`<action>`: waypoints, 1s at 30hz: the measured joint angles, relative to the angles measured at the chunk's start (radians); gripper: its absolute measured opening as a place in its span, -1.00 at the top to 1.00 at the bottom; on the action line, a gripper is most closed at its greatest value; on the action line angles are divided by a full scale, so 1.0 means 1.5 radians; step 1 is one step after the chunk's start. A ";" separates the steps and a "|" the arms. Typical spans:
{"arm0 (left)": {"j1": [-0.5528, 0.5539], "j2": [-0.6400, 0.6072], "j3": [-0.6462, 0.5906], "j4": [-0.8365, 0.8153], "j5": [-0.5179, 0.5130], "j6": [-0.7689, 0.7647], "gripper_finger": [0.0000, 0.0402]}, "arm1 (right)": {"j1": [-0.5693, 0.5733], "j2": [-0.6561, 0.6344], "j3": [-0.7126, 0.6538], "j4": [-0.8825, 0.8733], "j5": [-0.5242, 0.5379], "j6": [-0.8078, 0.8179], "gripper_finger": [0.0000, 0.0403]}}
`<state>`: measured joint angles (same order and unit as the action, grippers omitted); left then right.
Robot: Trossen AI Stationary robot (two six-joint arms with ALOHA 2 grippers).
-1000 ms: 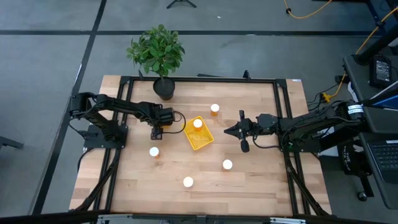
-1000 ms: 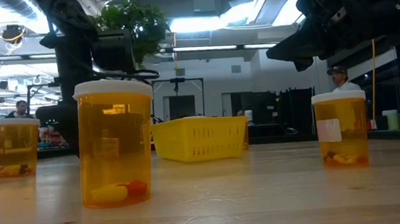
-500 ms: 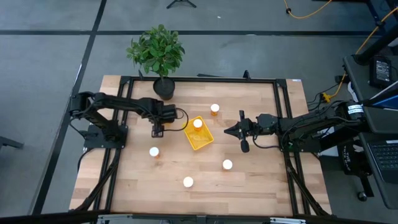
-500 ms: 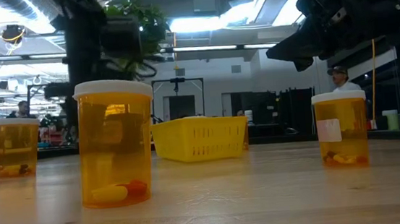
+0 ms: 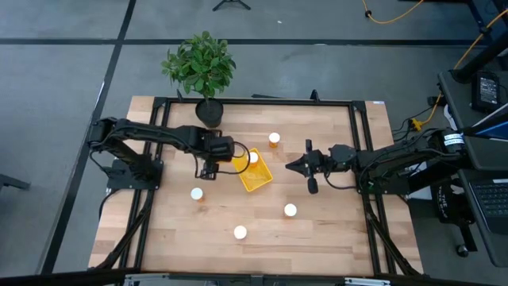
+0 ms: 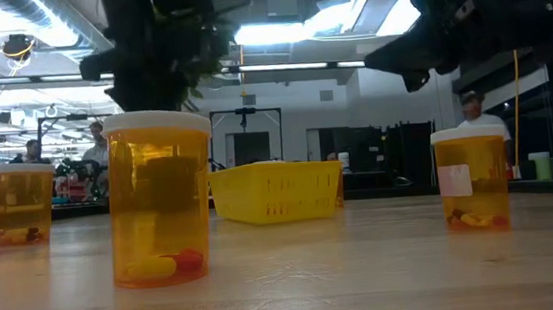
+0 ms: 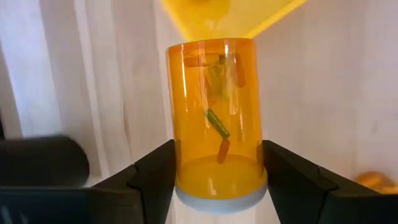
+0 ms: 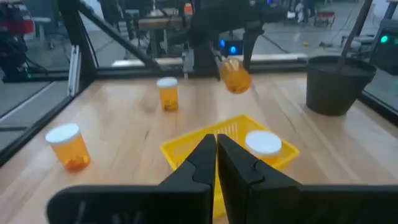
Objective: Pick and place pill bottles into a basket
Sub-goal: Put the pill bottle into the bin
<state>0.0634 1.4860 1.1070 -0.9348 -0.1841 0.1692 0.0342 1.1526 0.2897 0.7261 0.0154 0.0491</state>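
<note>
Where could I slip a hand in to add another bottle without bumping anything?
Bare wood along the near edge, beyond the front bottle, and the far right corner past the bottle. Crowded around the basket, where the left gripper holds a bottle.

Orange translucent pill bottles (image 6: pixel 160 198) with white caps, a bright yellow basket (image 5: pixel 255 176), pale wood table (image 5: pixel 317 230).

In the high view the held bottle (image 5: pixel 236 161) beside the basket (image 5: pixel 259 179) is mostly hidden (the left gripper (image 5: pixel 225 160) covers it). Its cap (image 7: pixel 221 200) is in frame in the left wrist view.
</note>
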 joint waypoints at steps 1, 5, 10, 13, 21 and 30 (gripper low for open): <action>-0.006 0.000 0.004 0.003 0.000 0.000 -0.08 | 0.001 0.000 0.002 0.003 0.000 0.003 0.90; -0.027 0.000 0.008 0.040 -0.002 -0.004 -0.08 | 0.021 0.017 0.037 0.000 0.003 -0.001 0.90; -0.039 0.000 0.008 0.081 -0.003 -0.005 -0.08 | 0.058 0.087 0.138 -0.073 0.018 -0.060 0.90; -0.039 0.000 0.008 0.083 -0.003 -0.013 -0.08 | 0.068 0.137 0.201 -0.132 0.080 -0.074 0.90; -0.039 0.000 0.008 0.082 -0.001 -0.028 -0.08 | 0.071 0.240 0.314 -0.173 0.106 -0.092 0.85; -0.039 0.000 0.008 0.079 0.000 -0.019 -0.08 | 0.081 0.325 0.450 -0.277 0.105 -0.142 0.33</action>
<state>0.0051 1.4860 1.1191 -0.8160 -0.1844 0.1411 0.1558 1.6407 0.9646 0.3105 0.1727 -0.1645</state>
